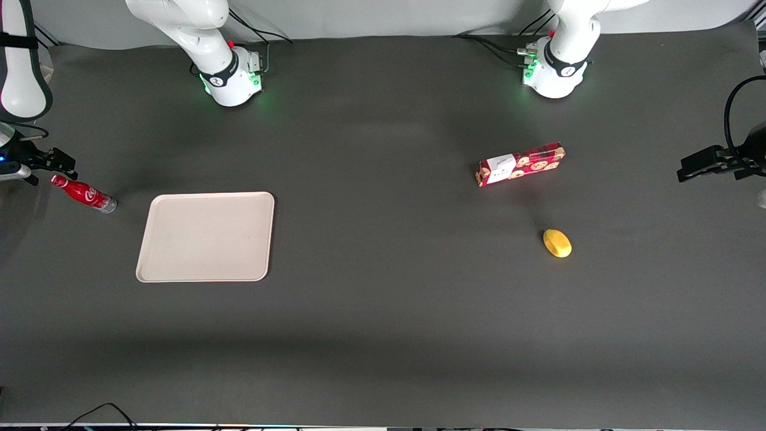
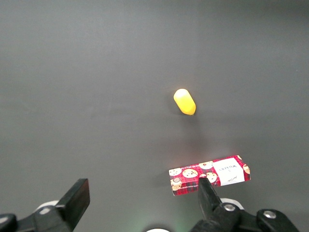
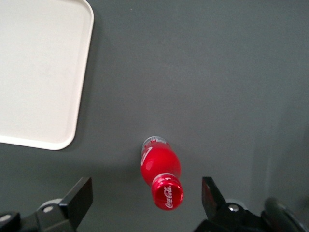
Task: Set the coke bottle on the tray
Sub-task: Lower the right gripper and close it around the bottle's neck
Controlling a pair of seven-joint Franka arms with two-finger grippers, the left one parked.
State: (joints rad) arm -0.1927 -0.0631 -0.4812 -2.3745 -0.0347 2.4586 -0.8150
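Observation:
The coke bottle (image 1: 82, 194) is small, red, with white script and a silvery base. It lies on its side on the dark table toward the working arm's end, beside the tray and apart from it. The tray (image 1: 206, 236) is a flat beige rectangle with a low rim and nothing on it. My right gripper (image 1: 60, 164) hovers above the bottle's cap. In the right wrist view the gripper (image 3: 145, 195) is open, and the bottle (image 3: 161, 169) shows from above with its cap between the two fingers, touching neither. A corner of the tray (image 3: 43, 72) shows there too.
A red cookie box (image 1: 520, 163) and a yellow lemon-like object (image 1: 557, 243) lie toward the parked arm's end of the table. Both also show in the left wrist view, the box (image 2: 209, 175) and the yellow object (image 2: 185, 101). The table edge is close to the bottle.

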